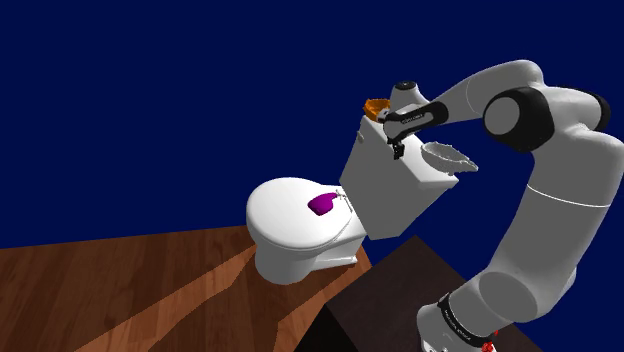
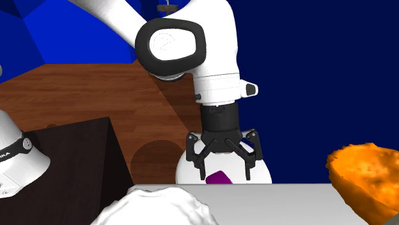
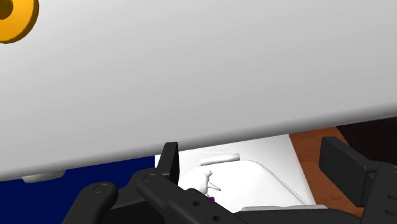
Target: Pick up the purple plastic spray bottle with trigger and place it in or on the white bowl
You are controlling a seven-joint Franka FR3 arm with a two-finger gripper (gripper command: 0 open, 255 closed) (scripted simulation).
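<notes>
- Two black fingers point(image 3: 169, 160) make up my pincer point(image 2: 223, 167), and they stand spread wide with nothing between them.
- I hang the pincer pointing down just in front of the toilet tank point(image 1: 392, 188), past the front edge of its flat lid. In the shoulder view it sits between the orange thing point(image 1: 375, 106) at the lid's far end and the white bowl point(image 1: 447, 157) at the near end.
- The purple spray bottle point(image 1: 321, 204) lies on the white toilet's point(image 1: 290, 235) closed cover, near the hinge side and just in front of the tank. It is lower than my fingers and apart from them, and nothing is touching it.
- From the second exterior view the bottle is a small purple patch just below and between my fingertips, beyond the lid's edge (only part of it clears that edge).
- The bowl rests on the tank lid. Its rim looks rough and uneven, and its inside is pale grey.
- The orange thing is lumpy, and I cannot tell what it is.
- My stand point(image 1: 400, 300) is a dark brown box on a brown plank floor point(image 1: 120, 290), right beside the toilet.
- Deep blue walls lie behind everything.
</notes>
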